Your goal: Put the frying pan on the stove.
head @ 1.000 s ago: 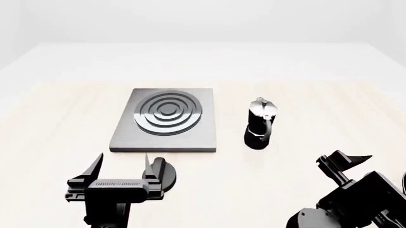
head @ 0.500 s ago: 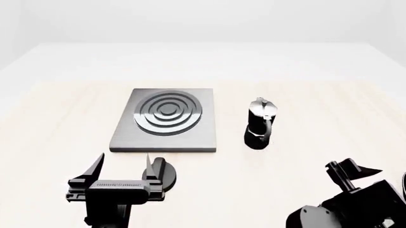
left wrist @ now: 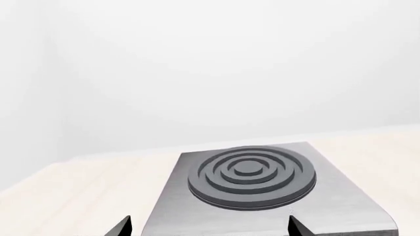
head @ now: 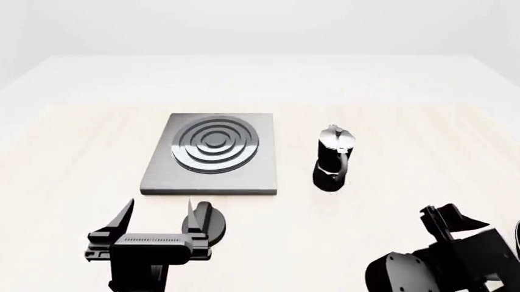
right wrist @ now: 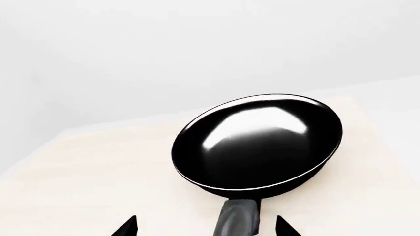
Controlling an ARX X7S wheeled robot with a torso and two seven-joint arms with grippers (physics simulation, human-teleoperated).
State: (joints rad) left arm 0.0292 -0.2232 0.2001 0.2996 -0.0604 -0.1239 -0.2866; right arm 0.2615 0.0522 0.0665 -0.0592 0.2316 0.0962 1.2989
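Note:
The frying pan [right wrist: 259, 142], round and glossy black, lies on the pale table straight ahead of my right gripper [right wrist: 205, 227]. Its grey handle [right wrist: 239, 219] runs back between the open fingers, and none of them touches it. In the head view that gripper [head: 449, 216] sits low at the right, and the pan is almost out of frame. The stove [head: 213, 152], a grey slab with dark rings, lies left of centre. My left gripper [head: 158, 213] hovers open and empty just before the stove's near edge [left wrist: 262, 223].
A black-and-silver moka pot [head: 333, 158] stands upright to the right of the stove. A small round black knob [head: 209, 220] sits beside my left gripper's right finger. The table's far edge meets a white wall.
My right gripper has dropped lower and slightly to the right in the head view. The left gripper has sunk a little. Stove and moka pot have not moved.

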